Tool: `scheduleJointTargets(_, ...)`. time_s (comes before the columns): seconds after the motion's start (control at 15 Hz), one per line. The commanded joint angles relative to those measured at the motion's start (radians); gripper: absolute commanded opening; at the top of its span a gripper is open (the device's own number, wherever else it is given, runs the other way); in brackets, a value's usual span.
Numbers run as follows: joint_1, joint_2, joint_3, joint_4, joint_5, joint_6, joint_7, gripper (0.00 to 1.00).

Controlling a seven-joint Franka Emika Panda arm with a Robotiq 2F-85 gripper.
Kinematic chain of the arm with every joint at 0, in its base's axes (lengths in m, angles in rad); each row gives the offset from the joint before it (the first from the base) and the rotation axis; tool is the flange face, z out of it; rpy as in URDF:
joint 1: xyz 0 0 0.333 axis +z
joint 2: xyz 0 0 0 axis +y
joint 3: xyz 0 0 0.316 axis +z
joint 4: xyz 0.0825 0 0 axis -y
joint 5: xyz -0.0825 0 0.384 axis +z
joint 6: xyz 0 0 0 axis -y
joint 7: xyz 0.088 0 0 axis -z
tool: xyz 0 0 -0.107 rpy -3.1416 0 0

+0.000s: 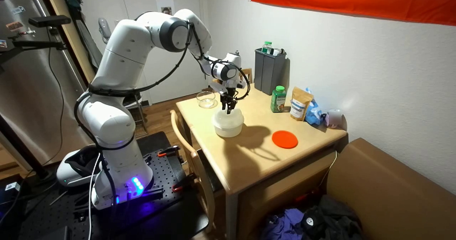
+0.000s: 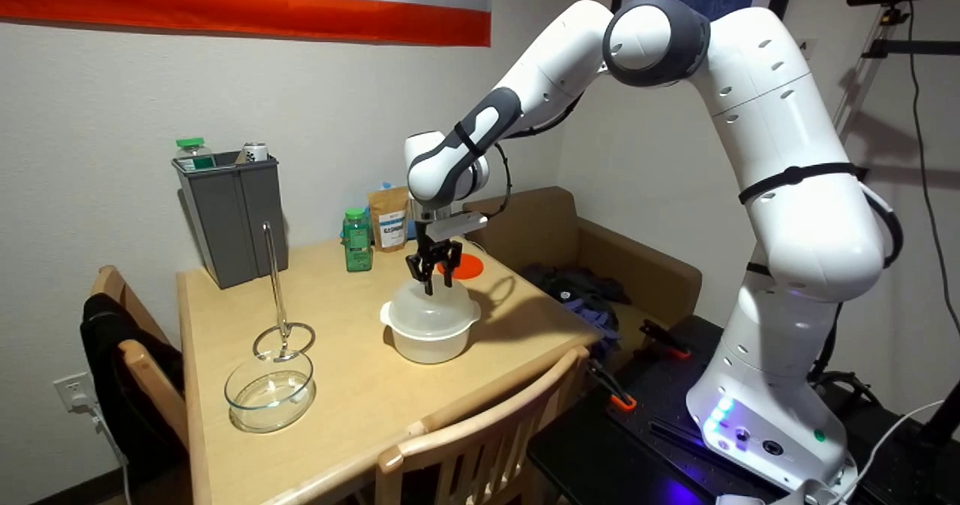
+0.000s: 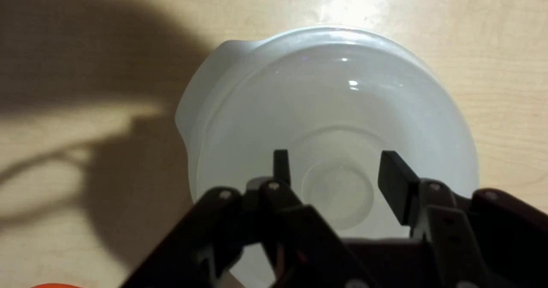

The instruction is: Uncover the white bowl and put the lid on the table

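Black robot gripper (image 3: 336, 172) hangs over the white bowl (image 1: 228, 131), its jaws apart with a fair gap between them and holding nothing, though I cannot tell if the tips touch the cloudy white lid (image 3: 342, 91). That lid sits on top of the white bowl, which stands on the wooden table (image 2: 337, 374). On one side of the white bowl lies a flat orange-red disc (image 1: 284, 139), and on the other is a clear glass bowl (image 2: 270, 407).

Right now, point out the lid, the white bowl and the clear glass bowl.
Lid (image 3: 339, 187), wrist view: round centre of its top.
White bowl (image 2: 431, 350), in an exterior view: outer wall.
Clear glass bowl (image 2: 273, 418), in an exterior view: near wall.
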Motion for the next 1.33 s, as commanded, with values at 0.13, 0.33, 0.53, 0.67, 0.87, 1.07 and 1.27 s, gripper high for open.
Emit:
scheduleJointTargets(0.13, 0.005, 0.012, -0.003, 0.047, 0.003, -0.052, -0.003, 0.45)
scheduleJointTargets(0.33, 0.004, 0.02, -0.003, 0.066, 0.003, -0.067, -0.007, 0.58)
scheduleJointTargets(0.53, 0.002, 0.033, -0.001, 0.089, 0.004, -0.084, -0.014, 0.63)
scheduleJointTargets(0.67, 0.0, 0.046, -0.001, 0.109, 0.005, -0.098, -0.019, 0.61)
scheduleJointTargets(0.87, -0.002, 0.068, 0.0, 0.139, 0.006, -0.122, -0.024, 0.58)
scheduleJointTargets(1.07, -0.004, 0.09, 0.0, 0.17, 0.008, -0.145, -0.029, 0.57)
scheduleJointTargets(1.27, -0.005, 0.106, 0.0, 0.195, 0.008, -0.163, -0.03, 0.63)
